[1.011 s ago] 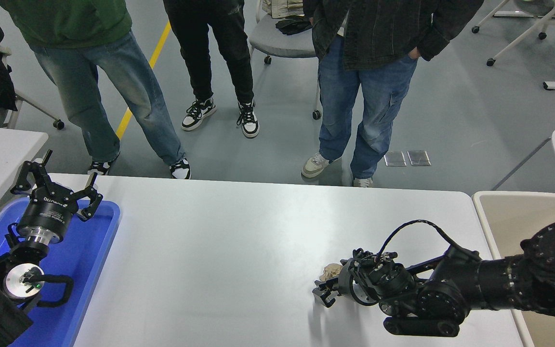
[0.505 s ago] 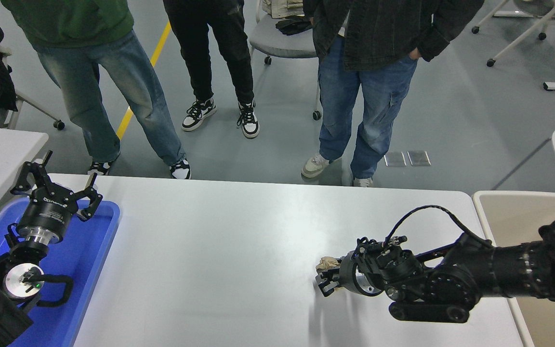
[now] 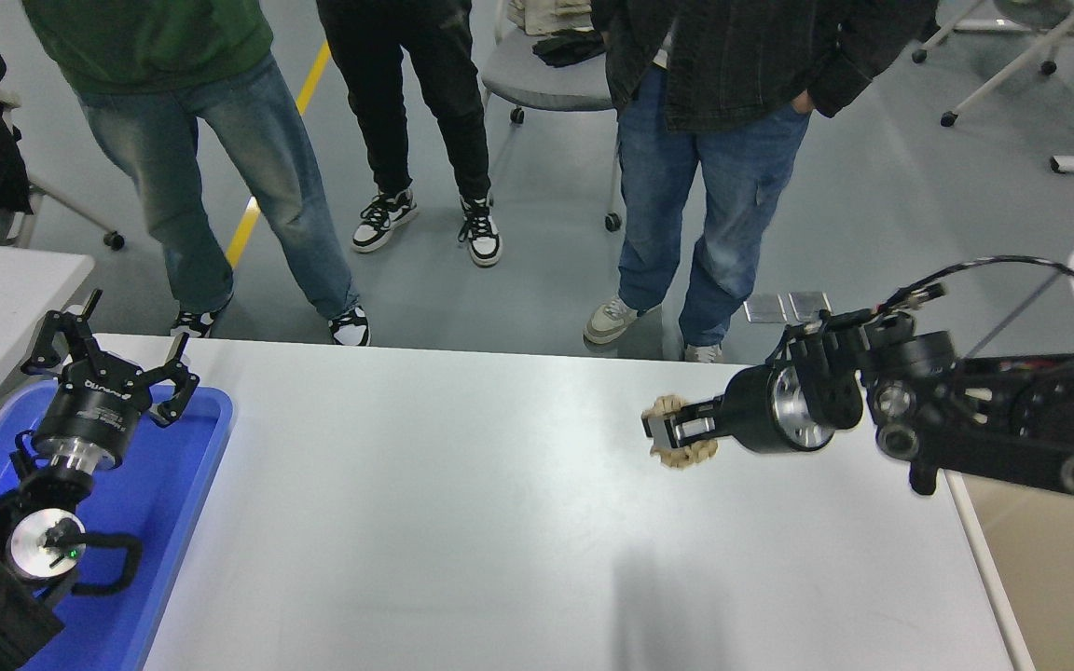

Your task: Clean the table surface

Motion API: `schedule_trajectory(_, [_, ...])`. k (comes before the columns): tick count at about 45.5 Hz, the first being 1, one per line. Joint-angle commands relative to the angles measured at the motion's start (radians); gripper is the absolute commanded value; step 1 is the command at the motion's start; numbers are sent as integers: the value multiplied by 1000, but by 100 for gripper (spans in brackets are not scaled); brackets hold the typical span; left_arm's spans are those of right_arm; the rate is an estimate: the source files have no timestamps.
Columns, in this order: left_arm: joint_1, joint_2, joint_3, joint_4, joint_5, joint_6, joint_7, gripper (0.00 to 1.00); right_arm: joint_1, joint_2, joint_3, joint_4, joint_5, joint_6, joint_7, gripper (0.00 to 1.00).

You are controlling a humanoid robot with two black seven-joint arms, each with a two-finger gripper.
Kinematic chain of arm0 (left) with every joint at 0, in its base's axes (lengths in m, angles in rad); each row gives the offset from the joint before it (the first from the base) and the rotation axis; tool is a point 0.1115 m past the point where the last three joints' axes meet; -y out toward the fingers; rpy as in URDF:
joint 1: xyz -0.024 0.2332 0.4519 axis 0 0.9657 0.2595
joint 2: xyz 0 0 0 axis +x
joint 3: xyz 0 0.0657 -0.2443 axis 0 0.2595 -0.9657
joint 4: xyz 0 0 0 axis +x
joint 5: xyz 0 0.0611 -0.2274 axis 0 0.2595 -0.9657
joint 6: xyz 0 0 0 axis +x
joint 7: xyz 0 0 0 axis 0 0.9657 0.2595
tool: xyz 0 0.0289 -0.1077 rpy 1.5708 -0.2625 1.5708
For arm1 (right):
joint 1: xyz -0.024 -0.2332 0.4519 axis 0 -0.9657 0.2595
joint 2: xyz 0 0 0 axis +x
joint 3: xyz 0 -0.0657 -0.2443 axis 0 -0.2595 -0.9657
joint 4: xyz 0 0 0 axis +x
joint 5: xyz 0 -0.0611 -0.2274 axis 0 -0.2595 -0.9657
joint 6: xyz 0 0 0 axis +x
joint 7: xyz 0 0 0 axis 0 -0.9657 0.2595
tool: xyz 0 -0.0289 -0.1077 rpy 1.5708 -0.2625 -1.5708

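Your right gripper (image 3: pixel 672 431) is at the right of the frame, up in the air, and its fingers are closed tight on a small crumpled beige wad (image 3: pixel 677 454). The table surface (image 3: pixel 444 522) lies below the fingers, filling the lower middle of the frame, with a dark shadow on it near the bottom. Your left gripper (image 3: pixel 108 349) sits at the lower left over the blue tray (image 3: pixel 173 522), fingers spread wide.

A single head view looks forward and down from high on the robot's side of the table surface (image 3: pixel 462 522), floor beyond.
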Motion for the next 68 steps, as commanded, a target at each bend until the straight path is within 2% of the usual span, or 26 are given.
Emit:
schedule_trajectory(1, [0, 0, 0, 0, -1, 0, 0, 100, 4, -148, 132, 53, 10, 125, 6, 0])
schedule_trajectory(9, [0, 0, 0, 0, -1, 0, 0, 100, 1, -171, 126, 38, 9, 125, 16, 0])
schedule_trajectory(15, [0, 0, 0, 0, -1, 0, 0, 100, -28, -272, 111, -25, -5, 123, 41, 0])
schedule_trajectory(26, [0, 0, 0, 0, 1, 0, 0, 100, -203, -401, 115, -325, -25, 68, 278, 0])
schedule_trajectory(35, [0, 0, 0, 0, -1, 0, 0, 100, -381, -395, 111, -600, -22, -62, 420, 0])
schedule_trajectory(39, [0, 0, 0, 0, 1, 0, 0, 100, -468, -349, 111, -741, -13, -116, 450, 0])
schedule_trajectory(40, [0, 0, 0, 0, -1, 0, 0, 100, -513, -312, 111, -831, -11, -142, 460, 0])
schedule_trajectory(43, [0, 0, 0, 0, -1, 0, 0, 100, -583, -234, 109, -991, 10, -154, 478, 0])
schedule_trajectory(47, [0, 0, 0, 0, -1, 0, 0, 100, -648, -163, 111, -1109, 26, -156, 483, 0])
schedule_trajectory(58, [0, 0, 0, 0, -1, 0, 0, 100, -729, 145, 100, -1513, 69, -179, 483, 0])
schedule_trajectory(65, [0, 0, 0, 0, -1, 0, 0, 100, -737, 281, 27, -1614, 122, -251, 460, 0])
schedule_trajectory(68, [0, 0, 0, 0, -1, 0, -2, 100, -739, 309, -18, -1613, 176, -286, 408, 0])
